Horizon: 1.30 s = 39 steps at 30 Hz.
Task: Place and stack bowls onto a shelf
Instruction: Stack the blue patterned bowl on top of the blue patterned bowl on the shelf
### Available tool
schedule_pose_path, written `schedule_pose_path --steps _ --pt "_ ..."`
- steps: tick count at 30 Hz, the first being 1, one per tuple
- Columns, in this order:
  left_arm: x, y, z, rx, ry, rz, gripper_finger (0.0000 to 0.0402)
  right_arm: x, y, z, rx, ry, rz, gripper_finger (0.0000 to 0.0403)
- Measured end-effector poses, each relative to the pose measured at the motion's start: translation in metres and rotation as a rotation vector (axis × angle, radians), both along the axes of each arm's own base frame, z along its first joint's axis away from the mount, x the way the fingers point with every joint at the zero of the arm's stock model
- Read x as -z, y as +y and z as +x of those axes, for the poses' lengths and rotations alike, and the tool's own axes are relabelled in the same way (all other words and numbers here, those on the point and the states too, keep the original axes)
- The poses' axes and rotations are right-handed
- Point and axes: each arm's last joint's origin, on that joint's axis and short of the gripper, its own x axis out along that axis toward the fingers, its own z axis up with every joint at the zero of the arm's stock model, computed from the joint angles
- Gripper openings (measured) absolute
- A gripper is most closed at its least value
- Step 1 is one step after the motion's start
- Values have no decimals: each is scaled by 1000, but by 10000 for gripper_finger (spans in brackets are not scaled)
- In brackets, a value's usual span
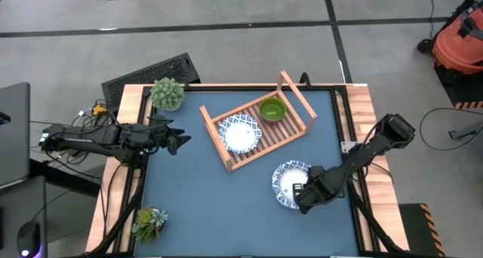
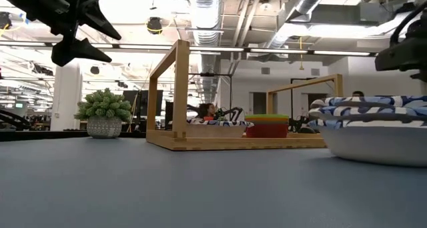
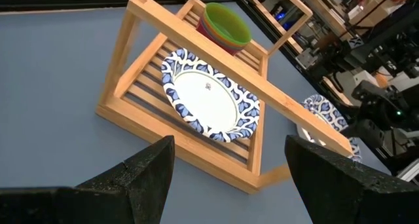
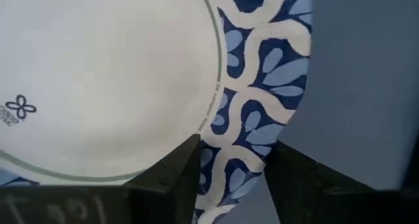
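A stack of white bowls with blue patterned rims [image 1: 289,184] [image 2: 373,131] sits on the blue table near its right edge. My right gripper [image 1: 306,198] [image 4: 232,165] points down over the stack's near-right rim, open, with one finger inside the rim and one outside. The wooden slatted shelf [image 1: 260,126] [image 3: 196,145] stands at the far middle. On its slats rest another white bowl [image 1: 240,134] [image 3: 209,96] and a green bowl [image 1: 272,109] [image 3: 226,24] stacked in other coloured ones [image 2: 267,129]. My left gripper [image 1: 181,141] [image 3: 229,145] hovers open at the table's left, facing the shelf.
A spiky potted plant [image 1: 167,93] [image 2: 104,113] stands at the far left corner and another [image 1: 149,222] at the near left. A black keyboard [image 1: 151,73] lies beyond the far edge. Bare blue table [image 1: 219,205] stretches across the near middle.
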Motion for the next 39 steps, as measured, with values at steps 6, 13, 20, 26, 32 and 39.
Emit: schedule_pose_path --steps 6,13,20,26,32,39 --pt "0 0 0 3 0 -1 274 -11 -5 -7 -42 0 -6 162" --pt "0 0 0 -3 1 5 274 -27 -15 -20 -46 26 -30 162" --pt "0 0 0 -4 2 5 274 -26 -16 -20 -58 25 -48 160" --pt "0 0 0 -4 2 5 274 -18 -18 -13 -76 -6 -33 160" --pt "0 0 0 -5 2 5 274 -15 -21 -13 -68 6 -39 150" --pt "0 0 0 -9 0 4 274 -15 -22 -13 -69 6 -38 71"
